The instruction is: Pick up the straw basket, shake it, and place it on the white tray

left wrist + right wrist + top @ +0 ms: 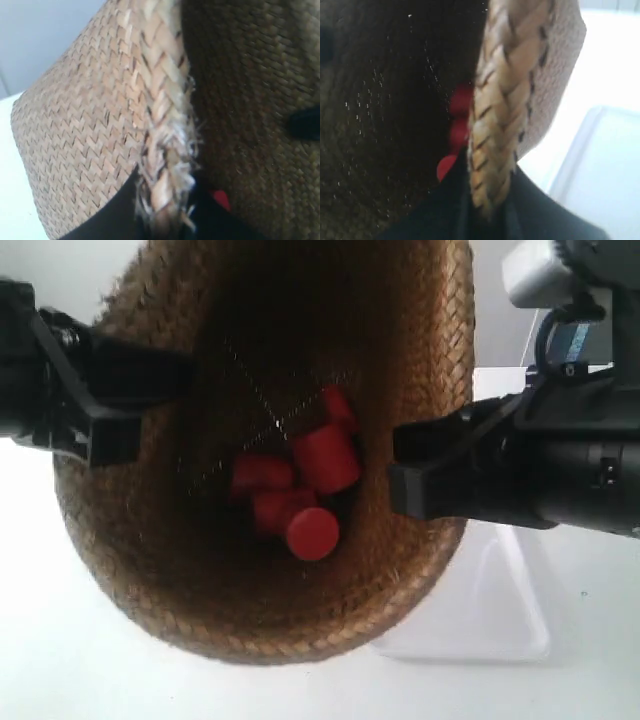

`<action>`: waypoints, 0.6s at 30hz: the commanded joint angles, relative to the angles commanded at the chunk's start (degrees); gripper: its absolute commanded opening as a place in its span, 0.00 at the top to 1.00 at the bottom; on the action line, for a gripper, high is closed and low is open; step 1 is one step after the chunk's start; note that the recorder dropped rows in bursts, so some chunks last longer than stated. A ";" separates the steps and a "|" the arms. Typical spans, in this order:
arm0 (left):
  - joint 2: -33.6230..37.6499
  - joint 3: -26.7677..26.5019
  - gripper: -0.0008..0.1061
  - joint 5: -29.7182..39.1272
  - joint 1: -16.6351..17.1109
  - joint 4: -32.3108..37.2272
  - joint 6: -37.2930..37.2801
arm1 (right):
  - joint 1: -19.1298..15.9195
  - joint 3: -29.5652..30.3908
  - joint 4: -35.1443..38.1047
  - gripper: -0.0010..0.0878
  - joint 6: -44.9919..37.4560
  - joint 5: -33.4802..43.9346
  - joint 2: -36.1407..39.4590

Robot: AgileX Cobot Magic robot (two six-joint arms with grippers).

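The straw basket (150, 570) hangs close under the exterior camera, its dark inside facing up with several red cylinders (300, 490) at the bottom. The arm at the exterior view's left clamps one side of the rim and the arm at the exterior view's right clamps the opposite side. In the left wrist view my left gripper (165, 220) is shut on the braided rim (160, 120), one finger outside, one inside. My right gripper (487, 210) is shut on the braided rim (505, 100) the same way. The white tray (500, 610) lies below the basket, and the white tray (600, 170) shows beside the rim.
Red cylinders (457, 125) peek out behind the rim inside the basket. A white table surface (60, 640) lies under everything.
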 joint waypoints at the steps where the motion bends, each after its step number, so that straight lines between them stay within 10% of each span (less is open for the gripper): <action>1: -1.36 -0.16 0.99 -0.33 0.00 1.18 0.50 | 0.81 -0.11 0.79 0.99 -0.96 -0.71 -2.14; 8: 4.38 6.44 0.99 -11.66 0.11 2.97 -2.88 | -1.80 6.30 -16.98 0.99 9.28 -8.15 5.25; 13: -2.84 -2.11 0.99 1.00 0.00 3.29 -4.20 | 2.17 -1.39 3.99 0.99 0.60 -1.02 -2.36; 15: -3.28 -0.27 0.99 -2.17 0.00 5.76 -4.90 | 2.41 0.86 -1.37 0.99 0.45 -3.55 -2.49; 18: 2.77 4.71 0.99 -9.69 -0.10 4.30 -8.62 | -0.05 4.04 -18.89 0.99 21.77 -2.39 7.71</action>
